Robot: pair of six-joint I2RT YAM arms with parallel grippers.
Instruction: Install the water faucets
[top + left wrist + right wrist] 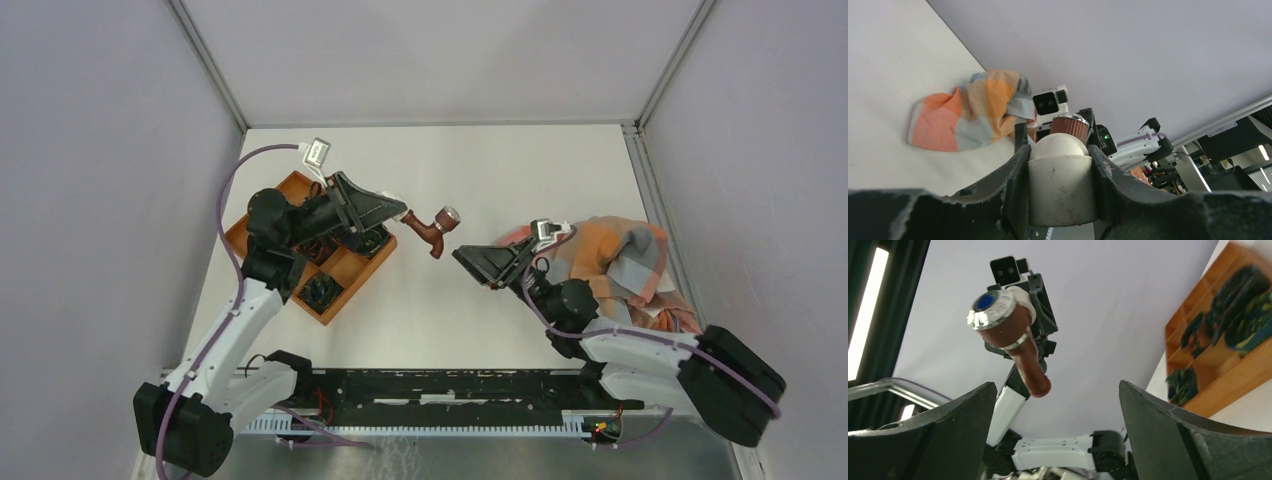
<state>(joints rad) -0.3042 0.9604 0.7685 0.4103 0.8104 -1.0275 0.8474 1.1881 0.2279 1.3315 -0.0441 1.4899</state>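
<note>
My left gripper [398, 211] is shut on the pale end fitting [1061, 177] of the reddish-brown bent water faucet [432, 230] and holds it in the air over the table's middle. Its silvery knob [449, 216] points right. In the right wrist view the faucet [1015, 347] hangs ahead, with its blue-marked knob [990, 308] at the upper left and its spout end down. My right gripper [462, 256] is open and empty, just right of and below the faucet, with a small gap between. Its fingers [943, 430] stand wide apart.
An orange-brown compartment tray [350, 275] with dark parts in it lies at the left, under my left arm. A checked orange, grey and pink cloth [625, 258] lies at the right, by my right arm; it also shows in the left wrist view [968, 111].
</note>
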